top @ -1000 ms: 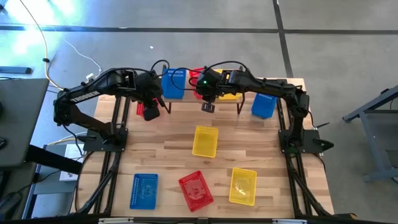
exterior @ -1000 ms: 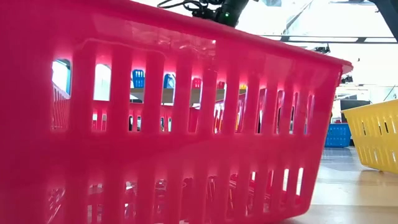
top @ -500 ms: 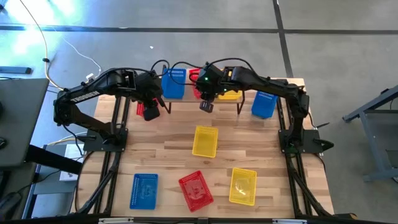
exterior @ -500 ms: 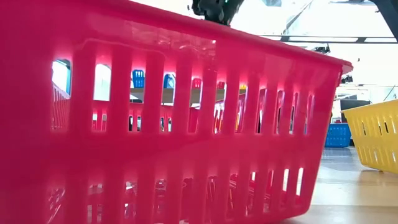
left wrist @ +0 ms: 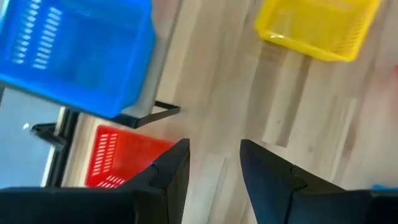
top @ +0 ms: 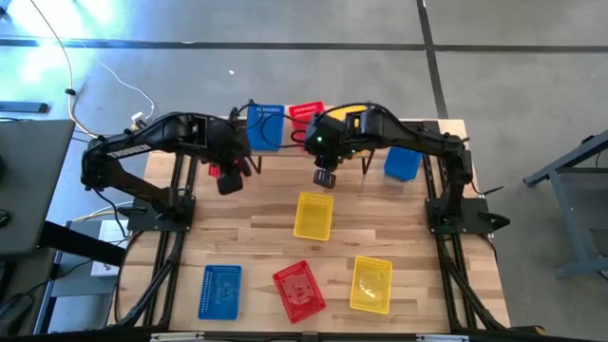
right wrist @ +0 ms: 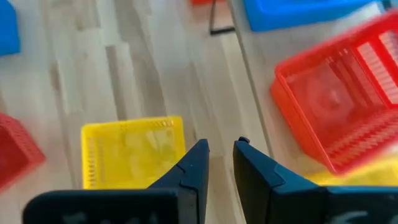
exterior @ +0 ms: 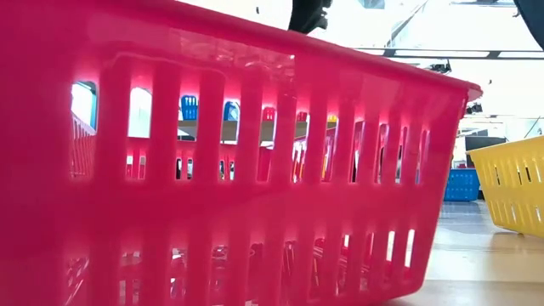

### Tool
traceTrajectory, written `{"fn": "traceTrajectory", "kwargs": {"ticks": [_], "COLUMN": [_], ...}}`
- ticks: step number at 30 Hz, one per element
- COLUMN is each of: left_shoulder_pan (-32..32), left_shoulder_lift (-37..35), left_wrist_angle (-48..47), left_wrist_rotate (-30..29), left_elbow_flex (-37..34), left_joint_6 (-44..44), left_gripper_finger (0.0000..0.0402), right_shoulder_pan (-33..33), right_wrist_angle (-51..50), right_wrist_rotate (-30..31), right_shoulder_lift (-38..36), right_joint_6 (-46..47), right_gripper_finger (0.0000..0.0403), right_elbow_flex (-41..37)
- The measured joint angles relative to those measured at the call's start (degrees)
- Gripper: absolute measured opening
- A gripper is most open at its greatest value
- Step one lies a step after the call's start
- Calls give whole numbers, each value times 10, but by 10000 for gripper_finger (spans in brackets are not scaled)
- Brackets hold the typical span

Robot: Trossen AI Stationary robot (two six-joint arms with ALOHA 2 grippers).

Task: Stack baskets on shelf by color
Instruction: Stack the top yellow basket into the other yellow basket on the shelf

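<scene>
Up at the far end of the bench [top: 256, 214] sits the shelf [top: 375, 157], and it's got a blue basket [top: 265, 127] on its left part, a red basket [top: 306, 112] in the middle sitting crooked, and a bit of yellow basket [top: 353, 111] peeking out behind the right arm. Another blue one [top: 402, 162] sits at the shelf's right end, but I can't tell if it's on the board or on the bench beside it.

Right pincer [top: 325, 178] hangs over the bench just in front of the shelf, near the yellow basket [top: 313, 216] in the middle of the bench. From its wrist view the fingers [right wrist: 194, 167] are a little apart with nothing between them, so released.

Left pincer [top: 228, 180] is over by the shelf's left corner, also empty with a gap between its fingers [left wrist: 172, 168]. A small red basket [top: 215, 168] lies on the bench right beside it, just off the shelf's left end.

Along the near edge there are 3 more: blue [top: 219, 291], red [top: 299, 289] turned at an angle, and yellow [top: 370, 284]. The low view is basically all red basket wall.
</scene>
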Motion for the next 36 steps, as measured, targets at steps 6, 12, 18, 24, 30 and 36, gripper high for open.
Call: {"fn": "traceTrajectory", "kwargs": {"ticks": [6,12,18,24,30,36], "left_shoulder_pan": [-41,-78,-98,-104,-104,-103], "left_shoulder_lift": [0,0,0,0,5,13], "left_wrist_angle": [91,165,244,329,388,465], "left_wrist_rotate": [59,67,78,78,72,64], "left_elbow_flex": [-28,-78,-125,-183,-230,-270], "left_joint_6": [0,-2,-63,-190,-303,-394], "left_gripper_finger": [131,131,131,131,131,131], "right_shoulder_pan": [21,17,13,26,29,30], "right_wrist_angle": [-10,-11,-27,-30,-45,-75], "right_wrist_rotate": [101,130,111,103,59,56], "right_shoulder_lift": [-13,-44,-71,-76,-76,-76], "right_joint_6": [71,147,236,254,253,227], "right_gripper_finger": [62,62,62,62,62,61], "right_elbow_flex": [0,0,0,0,-1,-1]}}
